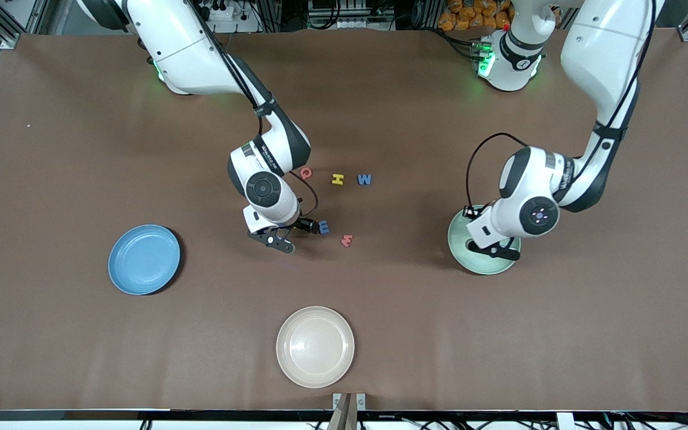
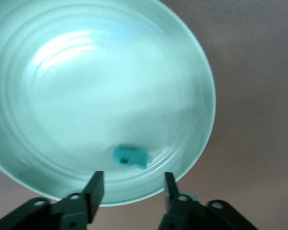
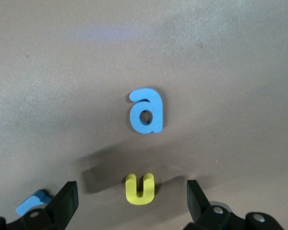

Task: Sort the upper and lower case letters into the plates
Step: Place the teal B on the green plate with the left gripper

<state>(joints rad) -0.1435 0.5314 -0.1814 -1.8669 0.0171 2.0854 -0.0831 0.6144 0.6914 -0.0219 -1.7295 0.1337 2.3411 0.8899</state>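
Fingers spread, my right hand (image 3: 129, 203) hovers over the yellow u (image 3: 140, 188), needing descent, while my left hand (image 2: 132, 190) waits spread over the mint plate (image 2: 192, 62).

Bare brown table (image 1: 499, 334) lies open between the sky blue plate (image 1: 144, 259), the cream-white plate (image 1: 315, 346) and the mint green plate (image 1: 480, 261). The left gripper (image 2: 132, 189) hangs spread over the mint plate, above a teal letter (image 2: 130, 157). The right gripper (image 3: 132, 201), also spread, crowds the letter cluster, straddling a yellow u (image 3: 139, 188) near a blue a (image 3: 146, 111).
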